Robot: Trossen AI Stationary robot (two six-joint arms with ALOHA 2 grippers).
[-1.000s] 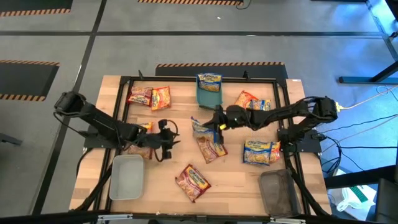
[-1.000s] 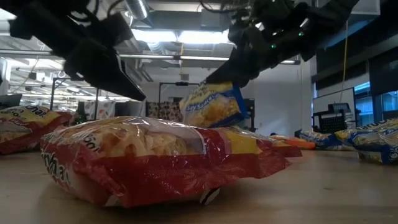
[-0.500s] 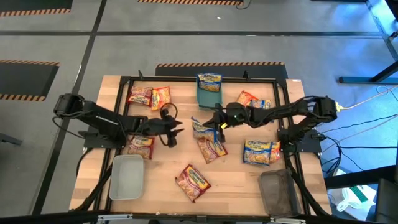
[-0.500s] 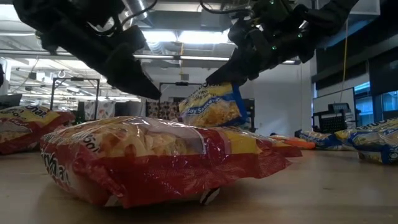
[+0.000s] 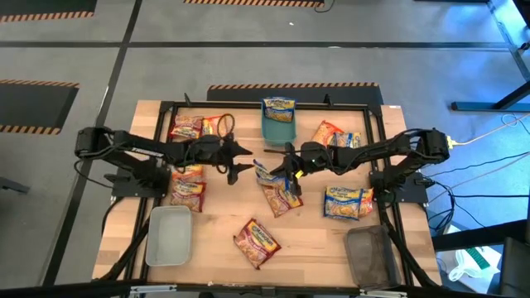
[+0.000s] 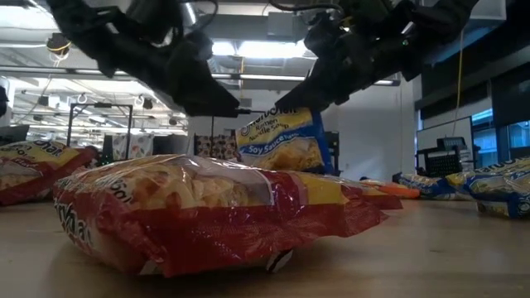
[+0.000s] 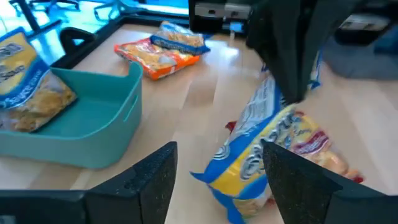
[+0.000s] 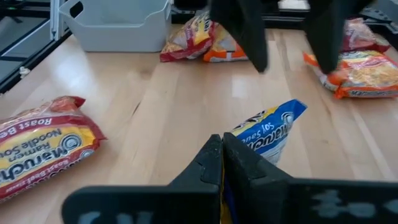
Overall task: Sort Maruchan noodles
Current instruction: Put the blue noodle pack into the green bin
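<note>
We count 10 crinkly plastic noodle packets on the wooden table [image 5: 323, 248], plus 3 trays: 1 teal tray [image 5: 278, 128], 1 grey tray [image 5: 169, 236], 1 dark tray [image 5: 371, 255]. 1 blue-and-yellow packet sits in the teal tray. The right gripper [image 5: 287, 165] pinches the blue packet [image 6: 281, 141], its label reading "Soy Sauce", above the table's middle. The left gripper [image 5: 238, 159], fingers spread and holding nothing, hovers just beside it. The red packet [image 8: 40, 146] reads "Maruchan Ramen Noodle".
</note>
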